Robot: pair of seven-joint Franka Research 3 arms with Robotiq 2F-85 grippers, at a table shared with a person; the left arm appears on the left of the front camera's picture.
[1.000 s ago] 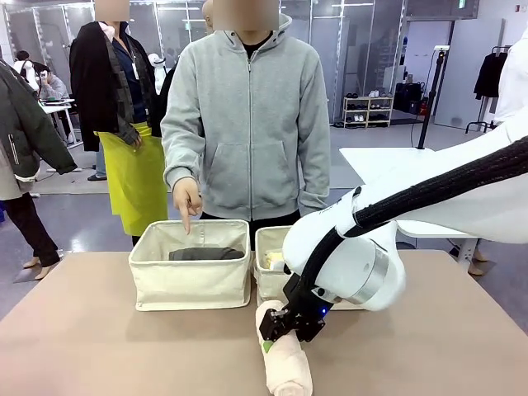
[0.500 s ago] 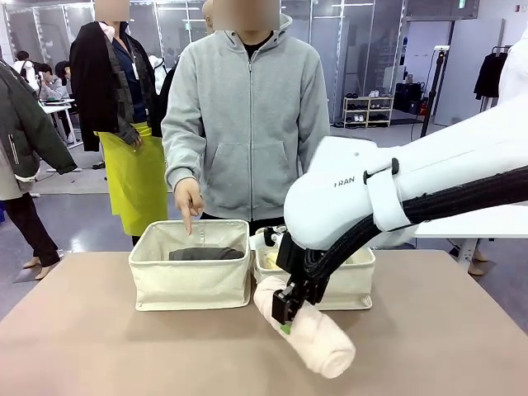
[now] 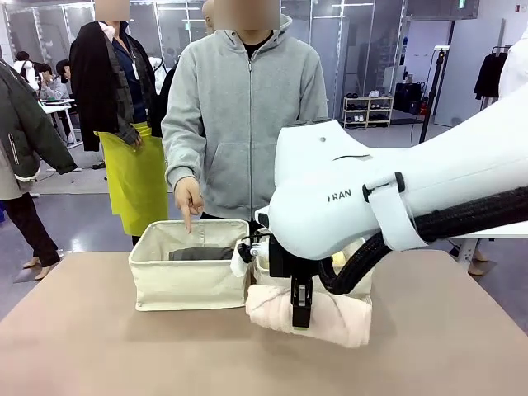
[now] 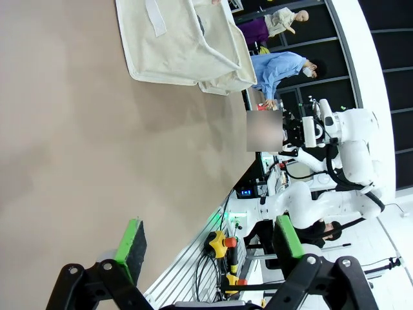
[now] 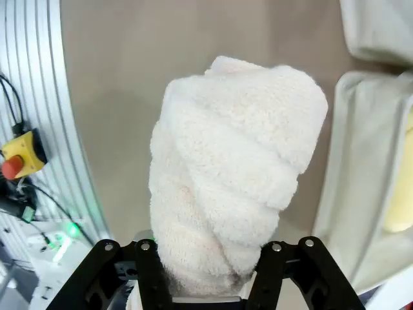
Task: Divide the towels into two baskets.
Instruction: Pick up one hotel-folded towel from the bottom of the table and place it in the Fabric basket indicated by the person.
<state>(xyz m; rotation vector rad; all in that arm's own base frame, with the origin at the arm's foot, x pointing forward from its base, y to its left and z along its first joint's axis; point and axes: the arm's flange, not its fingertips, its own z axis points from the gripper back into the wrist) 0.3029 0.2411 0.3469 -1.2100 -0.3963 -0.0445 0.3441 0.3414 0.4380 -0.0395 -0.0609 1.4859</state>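
Observation:
My right gripper is shut on a pale pink-beige rolled towel and holds it crosswise just above the table, in front of the right basket. From the wrist, the roll rises between the fingers of the right gripper. A yellow towel lies in the basket beside it. The left basket holds a dark grey towel. My left gripper hangs open over bare table, far from a basket.
A person in a grey hoodie stands at the far side, one hand pointing down over the left basket. The table's metal edge rail and a yellow emergency button lie behind the right gripper. Bare tabletop spreads at front left.
The right arm has lifted the pink-beige towel off the table and turned it from lengthwise to crosswise, carrying it toward the baskets. The person's hand has stayed put.

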